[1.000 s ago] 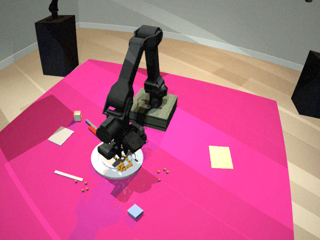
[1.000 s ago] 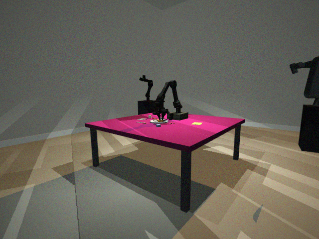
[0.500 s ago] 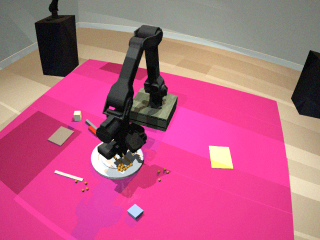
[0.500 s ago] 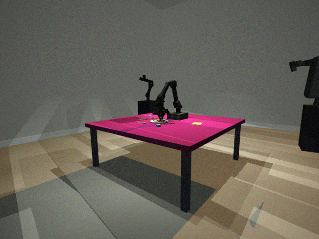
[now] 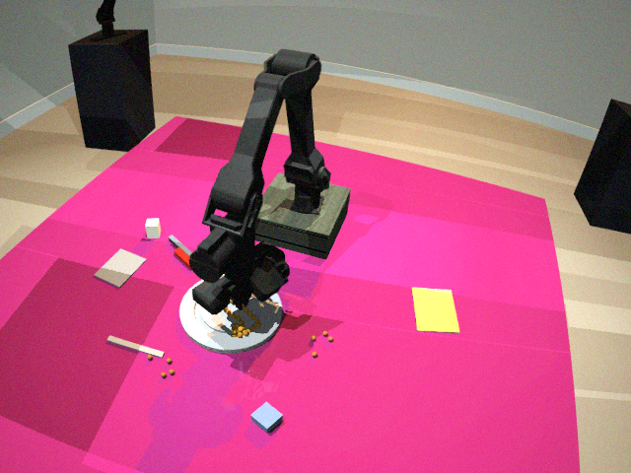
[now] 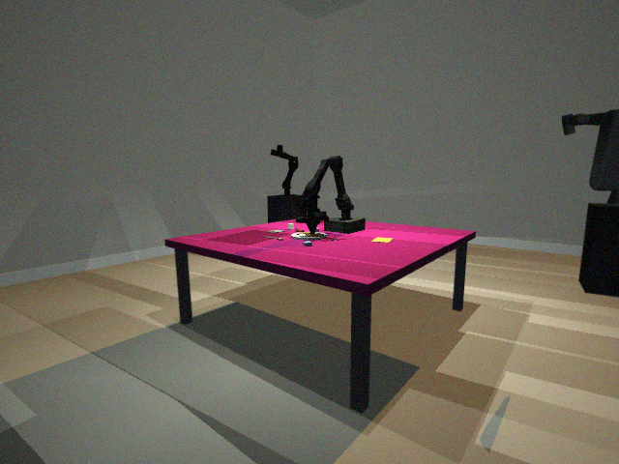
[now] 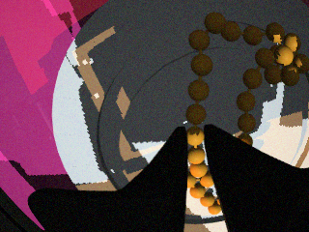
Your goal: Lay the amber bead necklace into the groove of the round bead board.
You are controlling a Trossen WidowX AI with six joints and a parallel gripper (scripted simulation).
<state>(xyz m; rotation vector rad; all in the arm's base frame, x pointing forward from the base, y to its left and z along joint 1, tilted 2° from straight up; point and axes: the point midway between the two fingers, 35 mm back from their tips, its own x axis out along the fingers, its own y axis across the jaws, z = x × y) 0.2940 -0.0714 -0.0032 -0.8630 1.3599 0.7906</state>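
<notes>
The white round bead board (image 5: 192, 328) (image 7: 63, 121) lies on the pink table, partly in shadow, with a thin ring groove. The amber bead necklace (image 5: 242, 331) (image 7: 198, 90) lies bunched on it: a long loop with a clump of beads at the upper right of the wrist view and another bunch behind the fingers. My gripper (image 7: 194, 133) (image 6: 312, 232) points down low over the board, its fingers nearly together and shut on a bead of the necklace's left strand. In the top view the arm hides the fingertips and part of the board.
Loose amber beads lie right (image 5: 313, 338) and left (image 5: 169, 361) of the board. Around it are a pale stick (image 5: 134, 346), a blue block (image 5: 266, 416), a red-and-grey tool (image 5: 181, 256), a beige tile (image 5: 120, 267), a white cube (image 5: 153, 228) and a yellow sheet (image 5: 436, 310).
</notes>
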